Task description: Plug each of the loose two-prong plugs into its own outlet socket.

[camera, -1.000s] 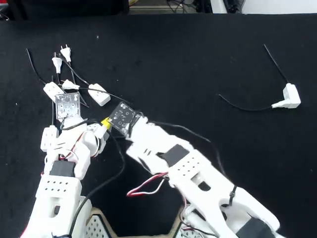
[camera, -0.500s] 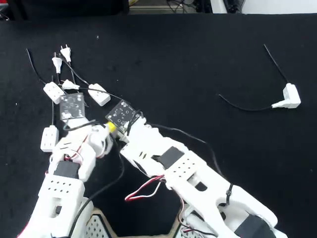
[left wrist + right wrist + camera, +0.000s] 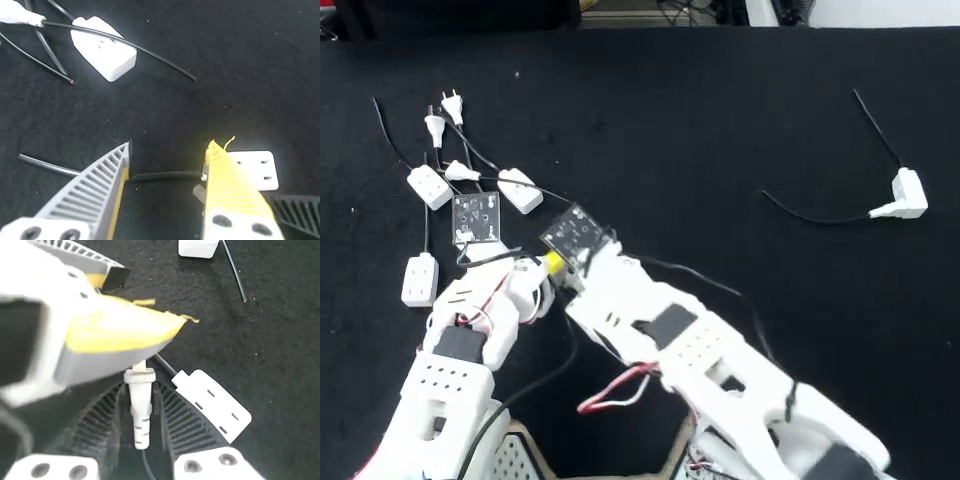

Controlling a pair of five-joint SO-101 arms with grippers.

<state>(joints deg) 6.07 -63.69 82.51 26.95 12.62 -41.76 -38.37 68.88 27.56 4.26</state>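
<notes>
My right gripper point(image 3: 140, 388) is shut on a white two-prong plug point(image 3: 139, 412), its prongs pointing away from the wrist. Just beyond it lies a white outlet socket point(image 3: 214, 403) with slotted holes, also seen as the outlet socket point(image 3: 254, 170) behind my left gripper's yellow finger point(image 3: 226, 187). My left gripper point(image 3: 169, 146) stands open over the black mat, a black cable point(image 3: 162, 175) running across between its fingers. In the high view the left gripper point(image 3: 545, 268) sits right against the right arm's wrist point(image 3: 576, 232), near the table's left side.
Another white socket point(image 3: 103, 48) lies farther off with a cable over it. Loose plugs point(image 3: 436, 126) and sockets point(image 3: 428, 186) with tangled black cables cluster at the left. One more socket point(image 3: 420, 279) lies beside the left arm. A white plug point(image 3: 905, 195) sitting in a white socket lies far right.
The left arm's wrist has swung to the right, bringing its gripper close against the right gripper. The right arm shifted slightly, still holding the plug.
</notes>
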